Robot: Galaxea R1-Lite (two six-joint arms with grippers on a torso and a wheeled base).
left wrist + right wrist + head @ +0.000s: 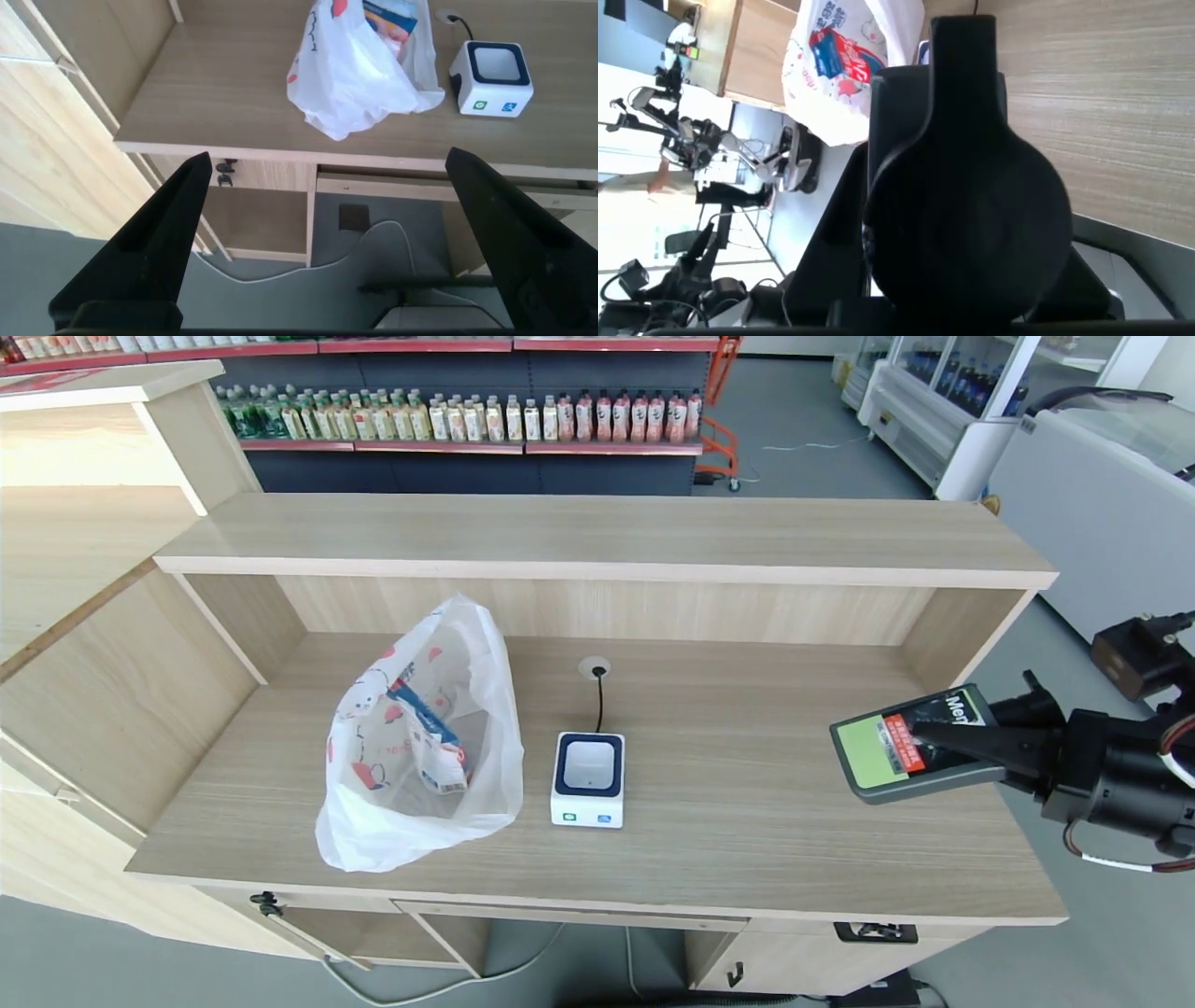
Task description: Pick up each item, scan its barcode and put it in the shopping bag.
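Our right gripper (926, 737) pinches a box (868, 758) (unscanned, we judge); next we carry it to the scanner (588, 777), left of the gripper.

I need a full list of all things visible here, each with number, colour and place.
counter: one, light wood, under the bag and scanner.
shopping bag: one, translucent white with red prints, counter's left part.
package: one, blue, white and red, inside the shopping bag.
scanner: one, white with dark blue top, counter's middle.
cable: one, black, from scanner to a hole behind it.
flat box: one, green and dark, red label, held above the counter's right end.
bottles: many, mixed colours, shelf behind the counter.
freezers: two at least, white, far right.
left gripper: one, black, open, before the counter's front edge.
right gripper: one, black, shut on the flat box.
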